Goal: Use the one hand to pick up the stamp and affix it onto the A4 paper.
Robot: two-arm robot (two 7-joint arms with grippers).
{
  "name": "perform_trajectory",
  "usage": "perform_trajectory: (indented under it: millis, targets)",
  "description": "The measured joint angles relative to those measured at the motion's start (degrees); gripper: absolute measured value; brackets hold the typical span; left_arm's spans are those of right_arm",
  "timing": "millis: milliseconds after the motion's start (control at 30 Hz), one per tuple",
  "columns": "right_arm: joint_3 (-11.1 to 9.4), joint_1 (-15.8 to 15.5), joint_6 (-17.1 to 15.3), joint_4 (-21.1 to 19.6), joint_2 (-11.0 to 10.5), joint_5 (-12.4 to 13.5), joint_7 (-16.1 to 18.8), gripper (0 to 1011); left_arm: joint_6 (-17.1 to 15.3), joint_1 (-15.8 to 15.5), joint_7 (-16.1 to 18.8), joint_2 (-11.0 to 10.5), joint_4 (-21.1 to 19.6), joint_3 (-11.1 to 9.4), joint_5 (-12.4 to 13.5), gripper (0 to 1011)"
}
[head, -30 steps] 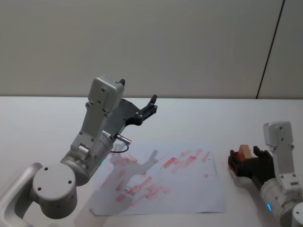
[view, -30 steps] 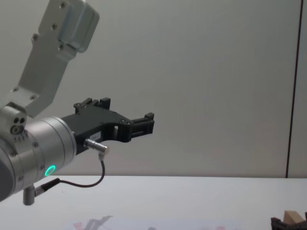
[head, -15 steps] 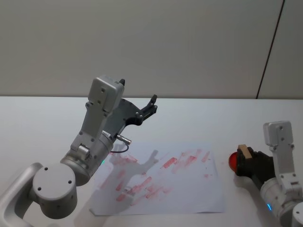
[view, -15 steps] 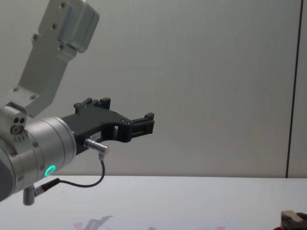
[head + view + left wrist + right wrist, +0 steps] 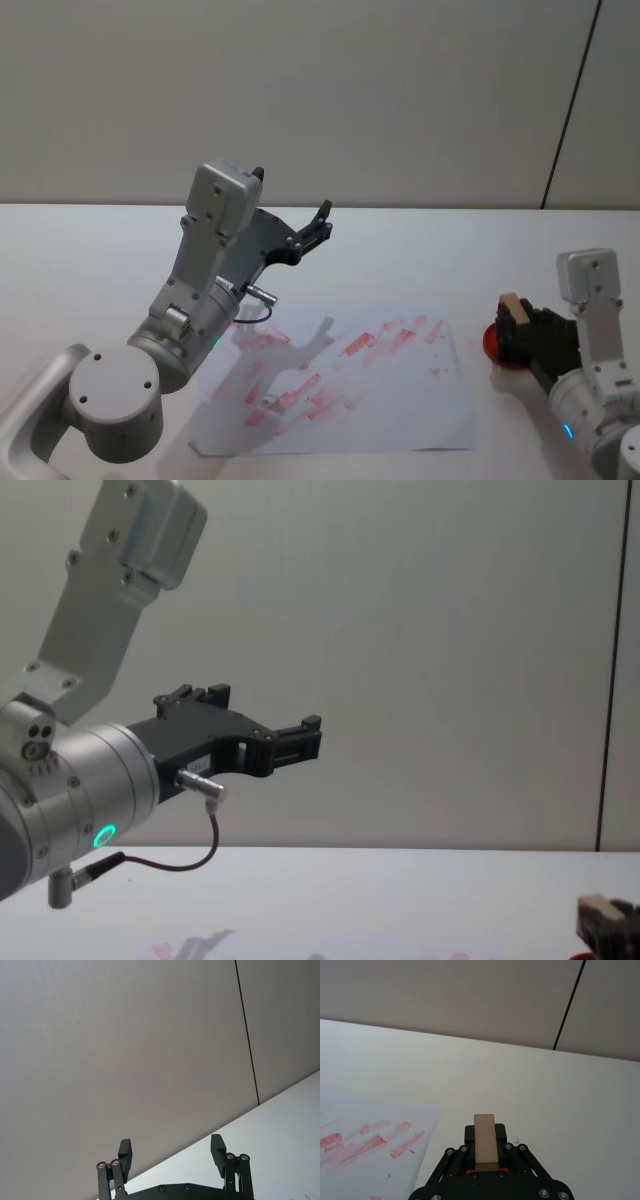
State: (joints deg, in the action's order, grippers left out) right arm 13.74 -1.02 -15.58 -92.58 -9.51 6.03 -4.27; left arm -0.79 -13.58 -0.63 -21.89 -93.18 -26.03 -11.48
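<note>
Tightly clamped right pincer [image 5: 485, 1135] holds stamp [image 5: 484, 1129]; left pincer [image 5: 171, 1146] gapes, raised.

Overall light: bright, soft and even, coming from overhead.
Shadows: the black two-fingered left tool [image 5: 325, 220] and its pale grey arm throw a fork-shaped grey shadow with fuzzy edges onto the thin white A4 paper [image 5: 420, 410].
Surface: the plain white surface [image 5: 90, 250] looks flat and matte, with no glare.
Glow: a green ring light [image 5: 103, 835] shines on the silver wrist.
Stamp: the small light-tan wooden stamp [image 5: 485, 1142] is evenly lit on its face and dark around its base.
</note>
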Motion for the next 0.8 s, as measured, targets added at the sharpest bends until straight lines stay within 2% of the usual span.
perform_trajectory:
  millis: [233, 400, 467, 633, 800]
  targets:
    - [0.0, 0.5, 2.8, -1.0, -0.3, -1.0, 2.5, 218, 0.0, 0.0, 0.0, 0.0, 0.0, 0.0, 0.0, 1003]
    - [0.0, 1.1, 4.7, -2.3, -0.4, -1.4, 6.0, 217, 0.0, 0.0, 0.0, 0.0, 0.0, 0.0, 0.0, 1003]
    - [0.0, 1.1, 4.8, -2.4, -0.5, -1.4, 6.3, 217, 0.0, 0.0, 0.0, 0.0, 0.0, 0.0, 0.0, 1003]
    - [0.3, 1.6, 5.1, -3.8, -0.6, -1.2, 10.5, 217, 0.0, 0.0, 0.0, 0.0, 0.0, 0.0, 0.0, 1002]
    - [0.5, 1.7, 4.5, -4.7, -0.8, -0.7, 13.4, 217, 0.0, 0.0, 0.0, 0.0, 0.0, 0.0, 0.0, 1002]
